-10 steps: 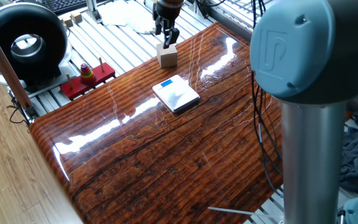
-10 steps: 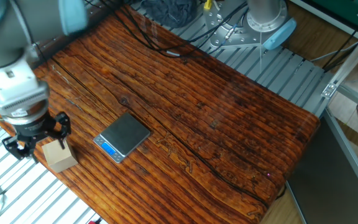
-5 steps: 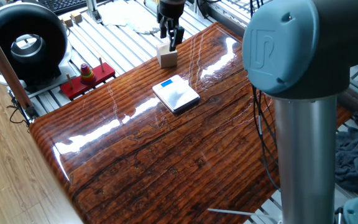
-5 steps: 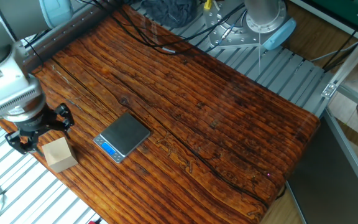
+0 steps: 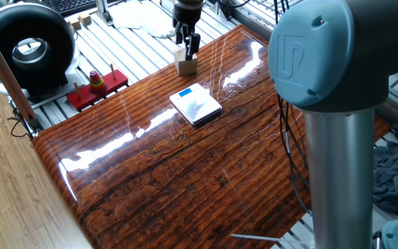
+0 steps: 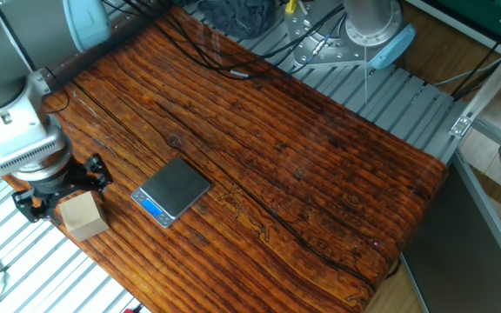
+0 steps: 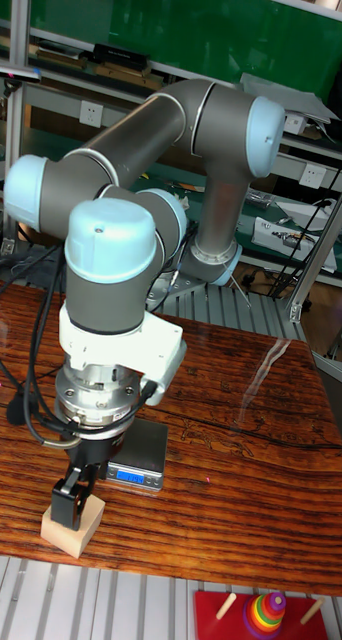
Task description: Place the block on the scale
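The block (image 5: 185, 65), a small tan wooden cube, rests on the wooden table near its far edge. It also shows as the block (image 6: 84, 216) and the block (image 7: 70, 531). My gripper (image 5: 186, 48) hangs directly over it, open, with its fingers reaching down on either side of the cube's top. The tall fixed view shows the gripper (image 7: 77, 503) low against the block, which still stands on the table. The scale (image 5: 195, 104), a thin white square pad with a blue rectangle, lies a short way nearer the table's middle. It shows too as the scale (image 6: 171, 191) and the scale (image 7: 132, 460).
A red flat toy base (image 5: 97, 88) with a ring stacker sits off the table's left edge. A black round device (image 5: 27, 50) stands beyond it. Black cables (image 6: 207, 52) run across the table's far side. The arm's column (image 5: 337, 173) fills the right of one fixed view.
The gripper has shifted slightly. Its fingers now straddle the cube's top. Block and scale have not moved.
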`<state>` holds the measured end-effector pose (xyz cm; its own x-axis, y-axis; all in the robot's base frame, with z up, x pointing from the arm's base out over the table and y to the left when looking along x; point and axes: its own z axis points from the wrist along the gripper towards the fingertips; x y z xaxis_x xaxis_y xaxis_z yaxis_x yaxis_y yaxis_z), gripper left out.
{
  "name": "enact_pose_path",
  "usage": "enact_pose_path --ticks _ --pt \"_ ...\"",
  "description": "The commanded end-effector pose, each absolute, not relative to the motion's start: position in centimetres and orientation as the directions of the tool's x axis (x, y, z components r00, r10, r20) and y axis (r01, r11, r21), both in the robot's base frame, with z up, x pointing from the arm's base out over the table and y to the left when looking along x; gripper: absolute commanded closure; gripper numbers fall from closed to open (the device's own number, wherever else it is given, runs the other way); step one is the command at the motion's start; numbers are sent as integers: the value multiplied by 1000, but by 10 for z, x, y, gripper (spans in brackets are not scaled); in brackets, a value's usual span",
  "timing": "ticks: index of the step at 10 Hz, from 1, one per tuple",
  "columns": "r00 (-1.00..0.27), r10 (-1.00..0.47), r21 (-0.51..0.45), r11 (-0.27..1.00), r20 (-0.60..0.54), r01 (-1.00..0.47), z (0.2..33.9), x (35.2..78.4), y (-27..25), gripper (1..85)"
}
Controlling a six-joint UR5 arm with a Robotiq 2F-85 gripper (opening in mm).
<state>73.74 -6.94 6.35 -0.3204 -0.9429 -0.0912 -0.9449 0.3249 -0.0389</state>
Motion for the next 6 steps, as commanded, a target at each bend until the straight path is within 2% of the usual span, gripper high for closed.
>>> enact_pose_path --ticks 1,6 --pt "-343 -936 -81 349 -78 -934 64 747 -77 117" --pt "-360 -929 -64 366 -88 -928 54 743 -85 110"
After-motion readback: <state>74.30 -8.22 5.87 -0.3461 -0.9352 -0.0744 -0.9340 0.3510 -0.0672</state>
